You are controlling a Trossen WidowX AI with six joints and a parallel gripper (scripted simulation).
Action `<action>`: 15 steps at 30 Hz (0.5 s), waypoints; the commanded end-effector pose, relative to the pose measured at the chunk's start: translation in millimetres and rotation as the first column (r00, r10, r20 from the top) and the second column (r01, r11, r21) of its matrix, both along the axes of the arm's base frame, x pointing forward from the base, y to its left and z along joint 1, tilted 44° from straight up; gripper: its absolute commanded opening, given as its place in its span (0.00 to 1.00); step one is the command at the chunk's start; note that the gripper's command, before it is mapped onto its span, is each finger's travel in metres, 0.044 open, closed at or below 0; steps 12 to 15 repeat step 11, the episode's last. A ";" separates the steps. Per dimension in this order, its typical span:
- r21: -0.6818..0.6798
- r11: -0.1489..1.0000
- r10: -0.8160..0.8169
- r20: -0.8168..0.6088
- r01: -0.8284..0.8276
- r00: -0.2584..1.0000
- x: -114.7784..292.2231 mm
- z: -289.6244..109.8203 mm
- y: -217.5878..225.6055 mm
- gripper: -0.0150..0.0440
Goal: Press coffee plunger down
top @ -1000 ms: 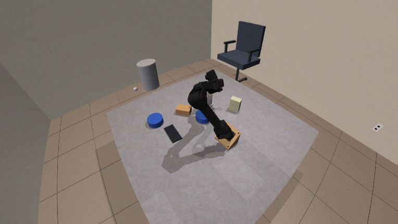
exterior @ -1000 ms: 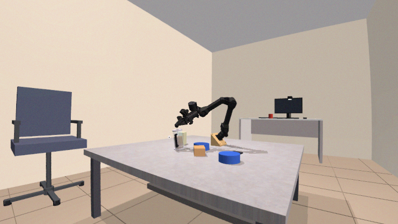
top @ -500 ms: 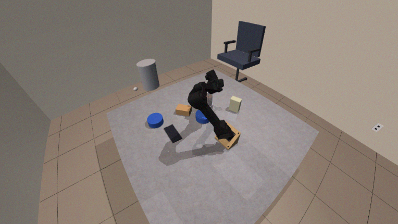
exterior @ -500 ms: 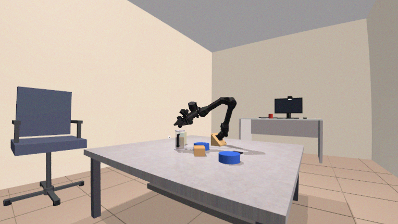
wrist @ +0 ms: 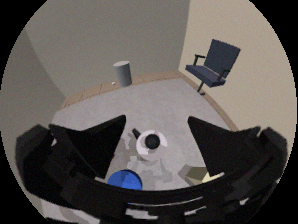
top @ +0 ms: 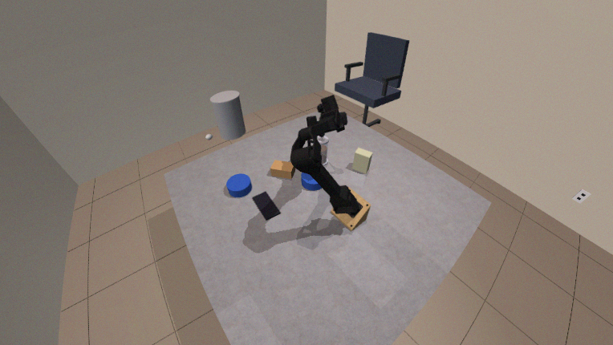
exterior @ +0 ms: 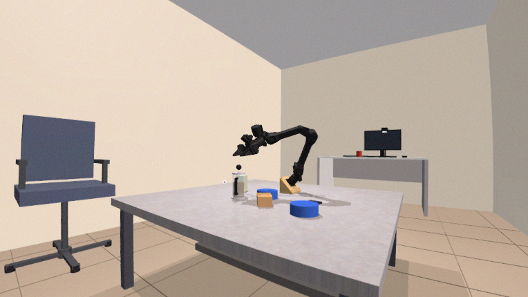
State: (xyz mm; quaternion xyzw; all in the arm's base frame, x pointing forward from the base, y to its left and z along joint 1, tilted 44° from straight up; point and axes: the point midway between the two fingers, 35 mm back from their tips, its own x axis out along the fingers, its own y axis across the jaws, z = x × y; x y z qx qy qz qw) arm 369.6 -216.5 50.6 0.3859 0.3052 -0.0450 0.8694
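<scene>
i had the tool spread wide, gripping nothing, above the upright glass coffee press; best to back straight away, clear of its black knob.

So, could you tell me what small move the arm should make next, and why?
Probably draw the gripper straight up and back toward the base. It is open and holds nothing, hanging apart above the plunger knob, which sits low over the lid of the upright press. A low sideways swing might clip the knob.
</scene>
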 end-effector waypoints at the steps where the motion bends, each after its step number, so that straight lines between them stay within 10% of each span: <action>1: 0.002 1.000 0.012 0.002 -0.012 1.000 -6.1 16.8 -6.9 1.00; 15: 0.002 1.000 0.012 0.002 -0.012 1.000 -6.4 15.7 -6.6 1.00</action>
